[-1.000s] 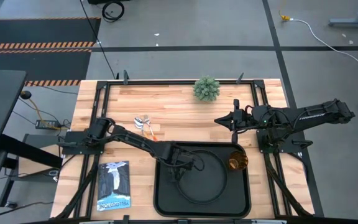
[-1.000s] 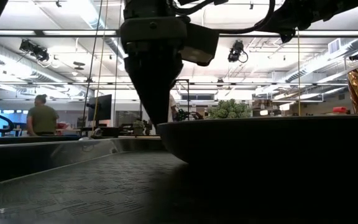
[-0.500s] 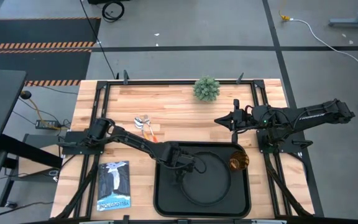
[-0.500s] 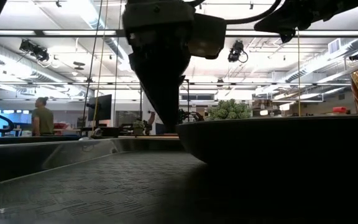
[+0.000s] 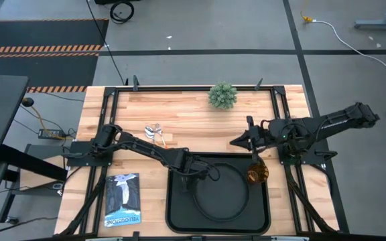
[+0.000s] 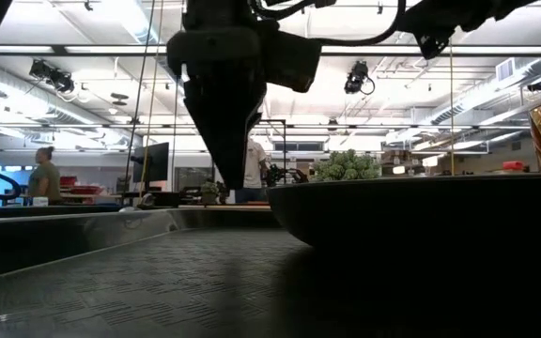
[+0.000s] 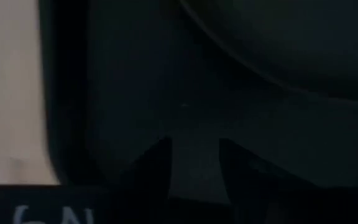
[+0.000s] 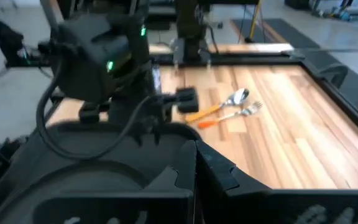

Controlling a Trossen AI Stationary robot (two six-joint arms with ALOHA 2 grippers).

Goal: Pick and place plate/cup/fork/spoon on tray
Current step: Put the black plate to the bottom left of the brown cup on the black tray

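The left claw (image 5: pixel 191 175), fingers slightly apart and holding nothing, hovers over the tray (image 5: pixel 175 215) beside the plate (image 5: pixel 223 194). The right claw (image 5: pixel 236 140), seemingly closed and empty, hangs over the surface (image 5: pixel 193 110) near the cup (image 5: pixel 256 175).

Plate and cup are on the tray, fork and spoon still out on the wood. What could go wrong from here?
1. The left gripper hangs low at the plate rim; swinging away sideways may nudge the plate toward the cup.
2. The spoon and fork lie close side by side, so a grab may catch both or flick one away.
3. The right gripper sits near the cup; a careless move might tip it off the tray.
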